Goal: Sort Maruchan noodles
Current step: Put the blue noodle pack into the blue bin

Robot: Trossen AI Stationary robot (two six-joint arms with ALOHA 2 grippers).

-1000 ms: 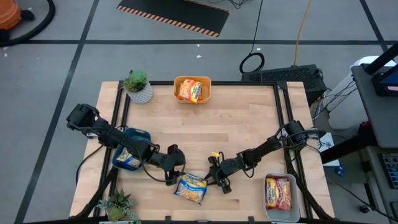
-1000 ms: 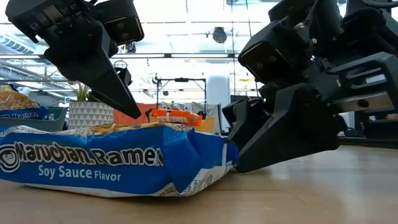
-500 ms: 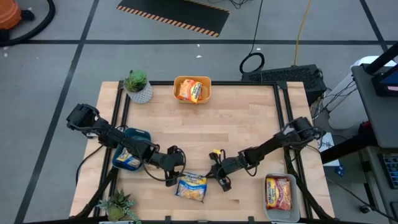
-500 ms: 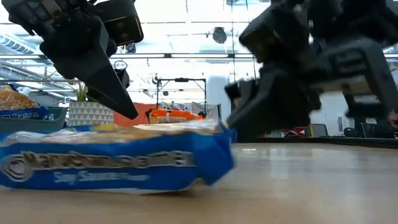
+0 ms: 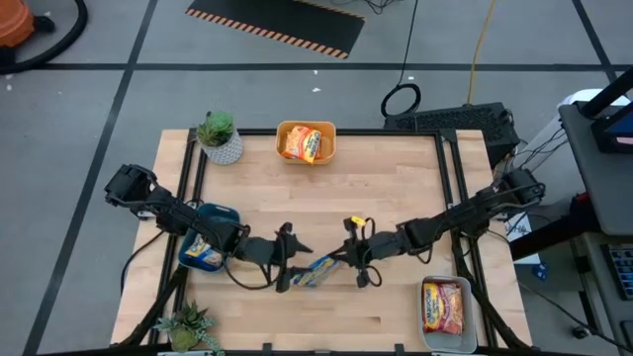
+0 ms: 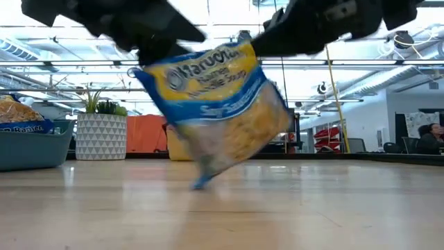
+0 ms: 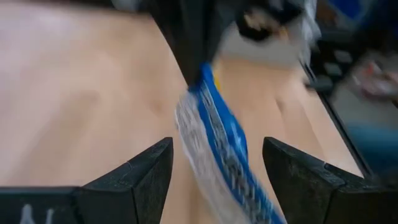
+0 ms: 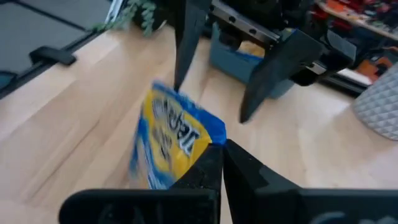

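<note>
A blue and yellow Maruchan packet (image 5: 318,268) is held up near the table's front middle. It also shows in the low view (image 6: 215,104). My right gripper (image 5: 342,259) is shut on it from the right. My left gripper (image 5: 293,259) is open just left of it. In the left wrist view its fingers (image 7: 149,171) stand on either side of the packet (image 7: 217,149) without plainly touching it. An orange packet lies in the yellow bin (image 5: 306,127). Blue packets lie in the blue bin (image 5: 226,214). A red packet lies in the grey bin (image 5: 443,343). My right gripper pinches the packet's corner (image 8: 202,140) between its two shut fingers, coming level from the table's right side. The packet stands on edge, tilted, and hangs below the fingers. Whether its lower corner (image 6: 200,182) touches the table, I cannot tell.
A potted plant (image 5: 220,136) stands at the far left corner and another (image 5: 188,326) at the near left corner. The wooden table top (image 5: 376,188) between the bins is bare. The table's black frame rails run along its left and right edges.
My right gripper has gone up and toward the table's far edge with the packet's right end. The packet, which lay flat on the table, is now tipped up on edge and has moved with it. My left gripper has stayed open beside it.
</note>
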